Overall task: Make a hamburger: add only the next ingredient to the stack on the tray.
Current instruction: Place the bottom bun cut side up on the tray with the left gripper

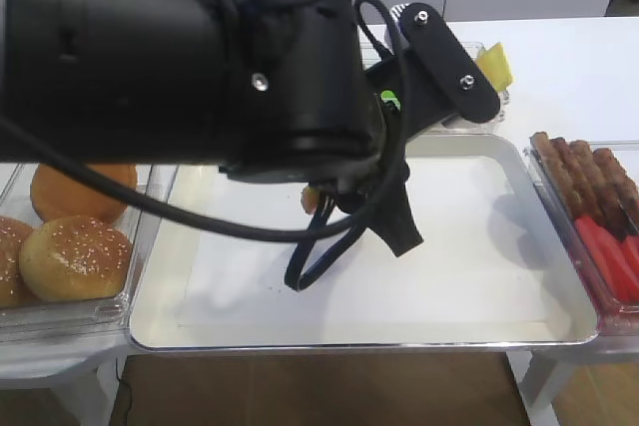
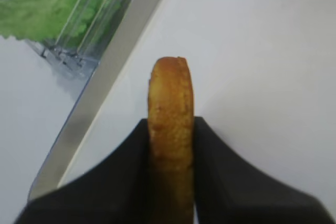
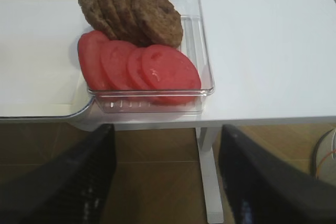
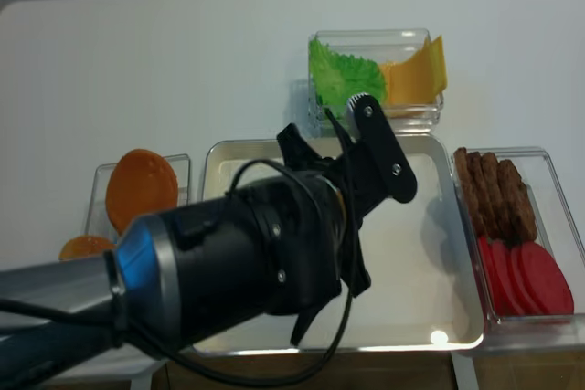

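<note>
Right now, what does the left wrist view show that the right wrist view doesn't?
Only the left wrist view shows the left claw shut on a bun half held on edge, with lettuce in a clear bin. Only the right wrist view shows the tomato slices, the patties and the open right claw. Both show the tray.

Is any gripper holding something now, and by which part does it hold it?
The left gripper pinches the bun half across its two faces, edge up. The right gripper holds nothing.
</note>
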Available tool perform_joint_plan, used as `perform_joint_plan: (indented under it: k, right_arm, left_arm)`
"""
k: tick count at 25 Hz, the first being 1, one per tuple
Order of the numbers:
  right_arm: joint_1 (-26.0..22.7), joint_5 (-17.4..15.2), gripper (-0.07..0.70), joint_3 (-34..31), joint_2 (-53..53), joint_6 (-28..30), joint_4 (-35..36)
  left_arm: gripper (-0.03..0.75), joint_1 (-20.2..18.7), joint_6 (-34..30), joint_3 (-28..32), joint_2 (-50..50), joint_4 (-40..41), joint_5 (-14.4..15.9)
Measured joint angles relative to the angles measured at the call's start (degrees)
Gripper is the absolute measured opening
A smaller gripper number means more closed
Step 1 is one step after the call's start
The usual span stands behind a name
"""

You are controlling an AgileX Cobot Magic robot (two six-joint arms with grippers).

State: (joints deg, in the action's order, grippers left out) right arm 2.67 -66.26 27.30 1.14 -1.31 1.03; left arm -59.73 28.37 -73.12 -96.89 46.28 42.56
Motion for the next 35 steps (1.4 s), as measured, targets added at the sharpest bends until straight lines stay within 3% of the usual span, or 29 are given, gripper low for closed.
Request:
perform_joint_plan:
  k: [8,19,35]
  right_arm:
    - [0.0,0.0,0.467,0.0,0.0,-0.1,0.0]
    - [0.0,0.0,0.467,0.0,0.0,-0.1,0.0]
    - [0.0,0.0,0.467,0.0,0.0,-0.2,0.0]
  left_arm:
    - [0.158,-0.4,1.0,-0.1,-4.0,7.8,-0.6]
    - [0.158,-0.4,3.7,-0.1,-7.6,10.2,-2.6]
    - [0.171,-0.9,3.8,-0.3,-8.1,10.8,-2.5]
